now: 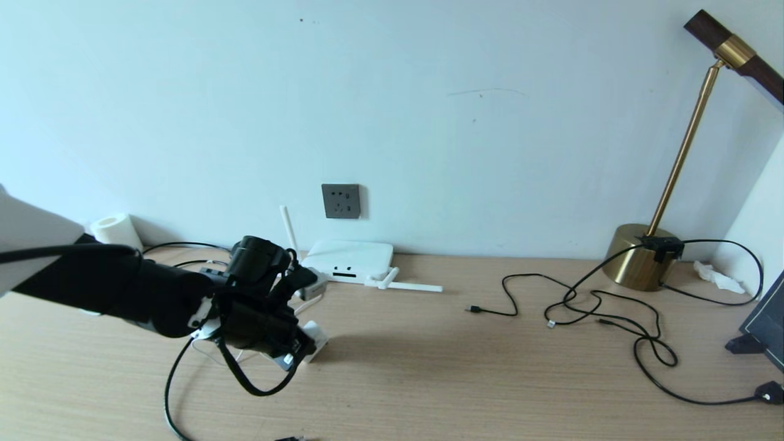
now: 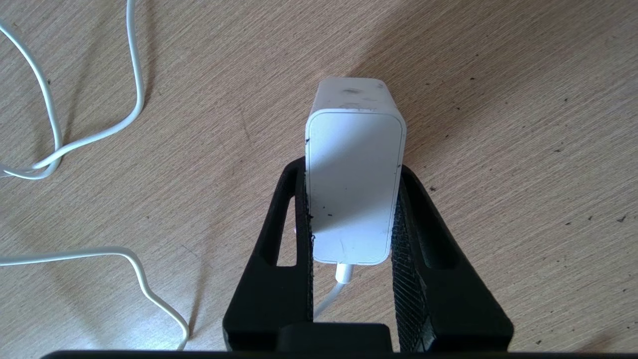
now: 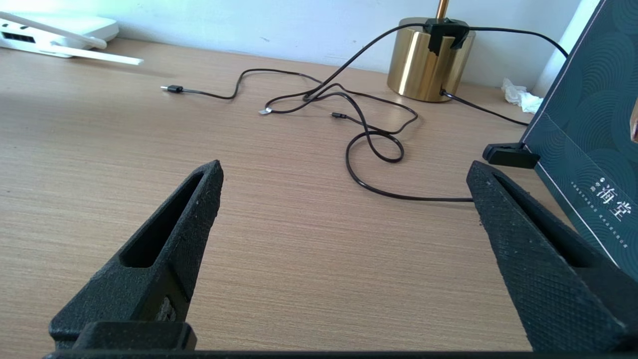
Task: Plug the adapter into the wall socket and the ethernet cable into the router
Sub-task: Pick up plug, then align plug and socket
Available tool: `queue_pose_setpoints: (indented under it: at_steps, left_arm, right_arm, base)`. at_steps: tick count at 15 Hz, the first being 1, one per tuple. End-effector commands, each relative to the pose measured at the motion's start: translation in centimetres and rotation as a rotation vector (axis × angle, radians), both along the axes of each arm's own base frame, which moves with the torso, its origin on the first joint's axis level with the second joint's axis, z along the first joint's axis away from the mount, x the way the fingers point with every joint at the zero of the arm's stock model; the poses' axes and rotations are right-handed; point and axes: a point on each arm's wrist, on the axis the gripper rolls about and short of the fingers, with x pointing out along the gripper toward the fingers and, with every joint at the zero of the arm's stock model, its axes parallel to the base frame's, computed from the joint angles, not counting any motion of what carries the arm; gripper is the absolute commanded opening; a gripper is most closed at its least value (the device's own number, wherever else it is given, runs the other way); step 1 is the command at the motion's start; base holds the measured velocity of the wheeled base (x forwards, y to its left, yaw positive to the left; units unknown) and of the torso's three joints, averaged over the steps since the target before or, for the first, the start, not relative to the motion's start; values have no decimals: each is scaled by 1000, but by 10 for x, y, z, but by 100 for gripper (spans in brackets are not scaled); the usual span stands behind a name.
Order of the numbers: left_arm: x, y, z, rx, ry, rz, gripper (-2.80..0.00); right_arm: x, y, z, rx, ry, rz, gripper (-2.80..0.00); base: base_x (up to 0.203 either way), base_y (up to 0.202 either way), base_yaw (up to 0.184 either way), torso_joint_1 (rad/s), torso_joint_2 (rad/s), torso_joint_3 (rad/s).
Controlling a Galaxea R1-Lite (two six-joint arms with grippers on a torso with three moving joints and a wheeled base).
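The white adapter lies on the wooden table with its thin white cord trailing back between my fingers. My left gripper is shut on it, one finger pressed to each side. In the head view the adapter pokes out just beyond the left gripper, in front of the white router. The dark grey wall socket sits on the wall above the router. A black ethernet cable runs toward the table's front edge. My right gripper hangs open over bare table, holding nothing.
Thin black cords sprawl across the right half of the table, below a brass lamp. A dark box stands at the far right edge. A white paper roll sits by the wall at left. Loose white cord loops beside the adapter.
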Motion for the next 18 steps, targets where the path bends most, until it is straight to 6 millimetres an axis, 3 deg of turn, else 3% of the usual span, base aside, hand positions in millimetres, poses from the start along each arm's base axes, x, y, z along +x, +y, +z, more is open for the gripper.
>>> queue_pose_setpoints:
  at_steps: [1, 4, 8, 11, 16, 18]
  left_arm:
    - [-2, 1, 9, -10, -27, -2, -280]
    - [-5, 4, 33, -71, -110, 7, -280]
    - [27, -1, 49, -328, -324, 174, -280]
    - [50, -7, 32, -482, -490, 255, -280]
    - [89, -20, -28, -555, -744, 326, -280]
    - [105, -24, -33, -548, -890, 352, -280]
  right_arm:
    - [1, 0, -3, -1, 10, 1, 0]
    - [1, 0, -3, -1, 12, 1, 0]
    - [1, 0, -3, -1, 12, 1, 0]
    - [1, 0, -3, -1, 10, 1, 0]
    - [1, 0, -3, -1, 10, 1, 0]
    - [1, 0, -3, -1, 12, 1, 0]
  base:
    - [0, 0, 0, 0, 0, 0]
    - [0, 0, 0, 0, 0, 0]
    - [0, 0, 0, 0, 0, 0]
    - [0, 0, 0, 0, 0, 0]
    - [0, 0, 0, 0, 0, 0]
    - [0, 0, 0, 0, 0, 0]
